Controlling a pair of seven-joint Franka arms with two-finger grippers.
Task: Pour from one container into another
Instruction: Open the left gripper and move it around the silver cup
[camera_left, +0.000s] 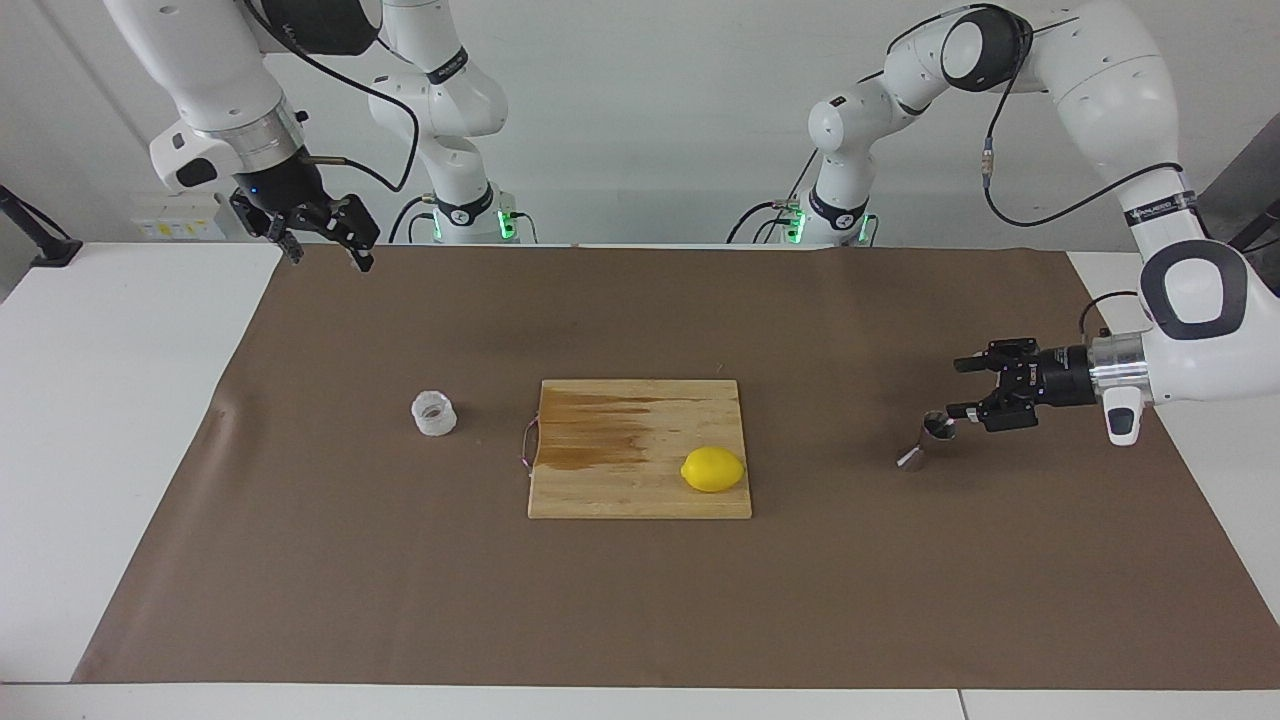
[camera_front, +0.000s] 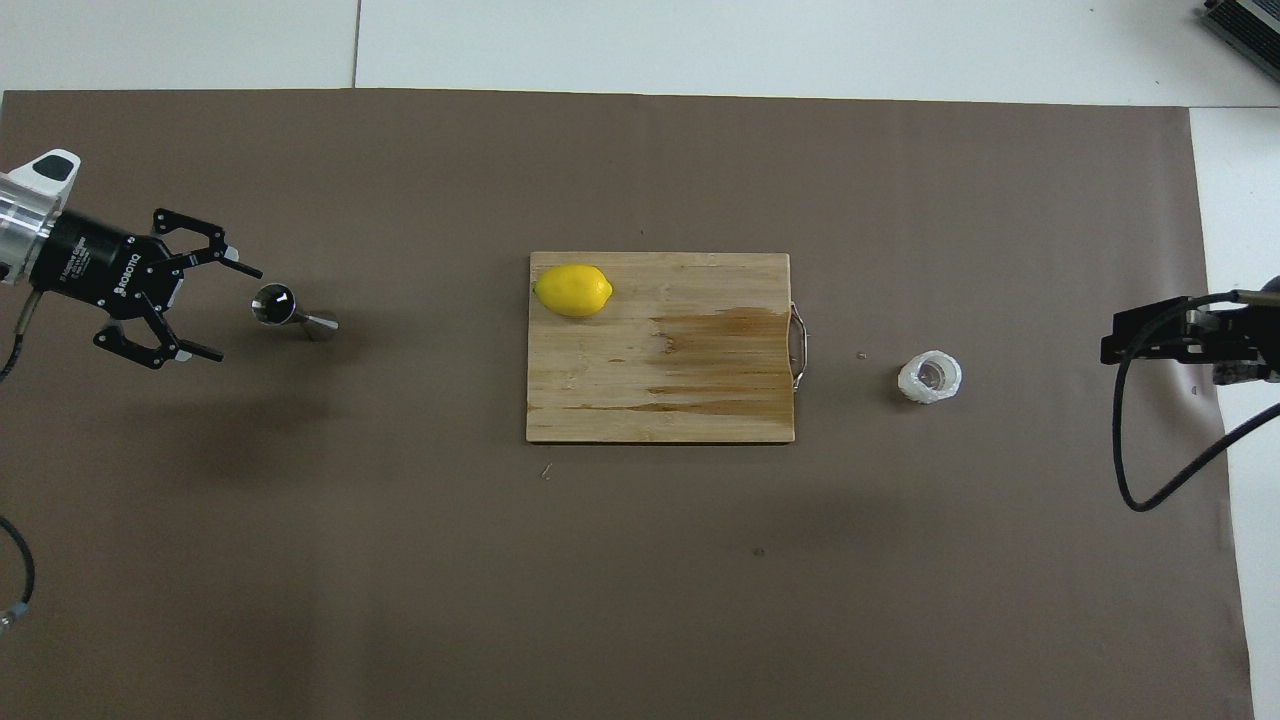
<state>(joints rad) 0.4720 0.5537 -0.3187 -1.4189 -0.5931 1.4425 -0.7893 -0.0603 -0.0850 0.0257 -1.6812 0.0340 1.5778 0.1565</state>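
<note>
While both arms are in view, we see the left gripper (camera_left: 958, 388) well above the brown mat (camera_left: 640, 600) at the left arm's end of the table, turned sideways with its jaws spread wide, just beside the steel jigger (camera_left: 925, 440). We see the fingertips clear of the jigger's rim; nothing is held. We see the jigger standing on the mat, well apart from the cutting board (camera_left: 620, 480). A lemon (camera_left: 713, 469) lies on the board's corner toward the jigger. We note the plastic cup (camera_left: 434, 413) upright on the mat beside the board's handle end, toward the right arm. The right gripper (camera_left: 325, 245) waits high over the mat's edge at the right arm's end, jaws spread, empty.
</note>
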